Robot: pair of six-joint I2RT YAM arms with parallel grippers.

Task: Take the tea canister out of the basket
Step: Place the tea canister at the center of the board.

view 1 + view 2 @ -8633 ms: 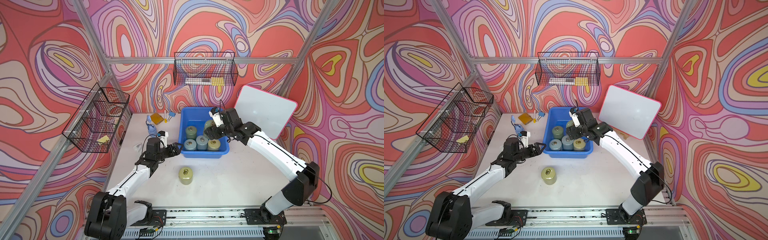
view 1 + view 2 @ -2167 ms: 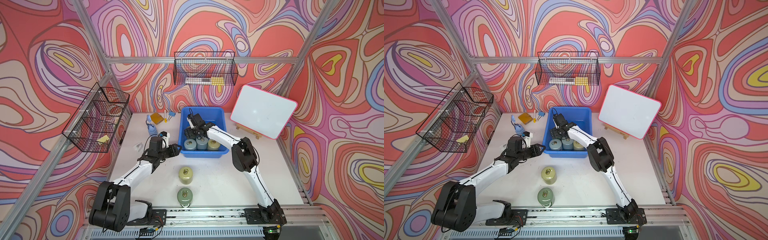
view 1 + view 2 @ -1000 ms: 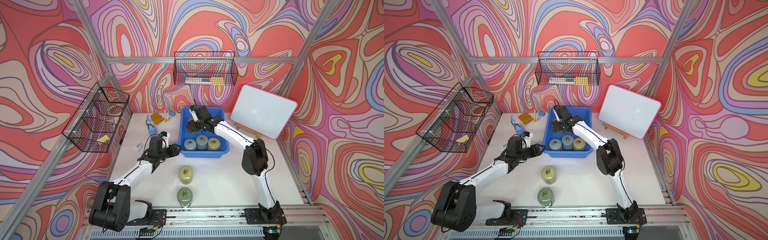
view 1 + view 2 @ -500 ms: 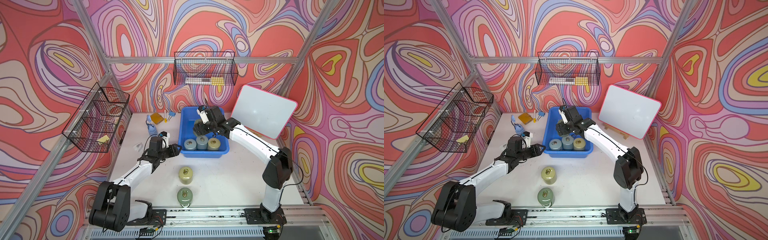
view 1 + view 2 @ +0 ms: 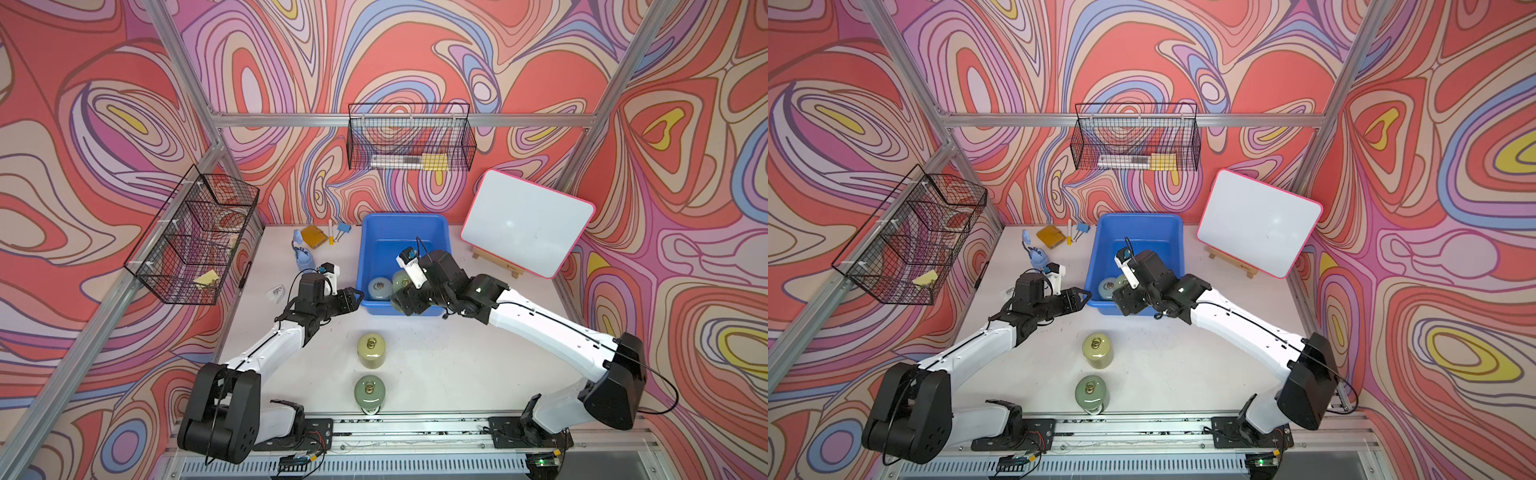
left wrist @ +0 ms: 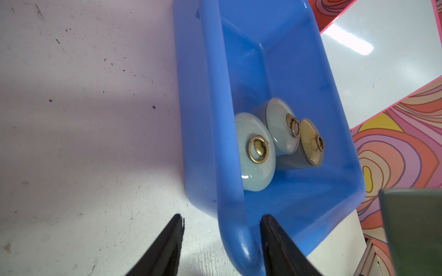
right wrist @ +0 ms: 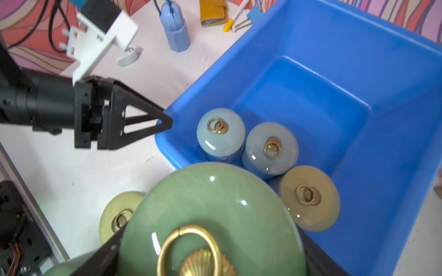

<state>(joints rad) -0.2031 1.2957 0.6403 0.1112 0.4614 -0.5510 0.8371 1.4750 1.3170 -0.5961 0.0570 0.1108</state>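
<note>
My right gripper [image 7: 211, 248] is shut on a green tea canister [image 7: 215, 203] with a brass ring. In both top views it hangs over the front wall of the blue basket [image 5: 403, 216] [image 5: 1140, 216], under the right gripper [image 5: 405, 301] [image 5: 1131, 301]. In the basket's front stand two pale blue canisters [image 7: 220, 133] [image 7: 270, 148] and a tan one [image 7: 308, 196]. My left gripper [image 6: 221, 217] [image 5: 357, 296] is open astride the basket's front left corner. One finger is inside the rim [image 6: 210, 95]. The other is outside, with table showing between.
Two canisters stand on the table in front of the basket, a yellow-green one [image 5: 371, 349] and a green one [image 5: 369, 392]. A whiteboard [image 5: 528, 224] leans at the back right. A blue bottle [image 5: 302, 257] and a yellow wallet [image 5: 313, 237] lie back left. Wire baskets [image 5: 409, 141] [image 5: 195, 237] hang on the walls.
My right arm has drawn back from the rear left of the basket to its front wall, carrying the green canister. The left arm has not moved.
</note>
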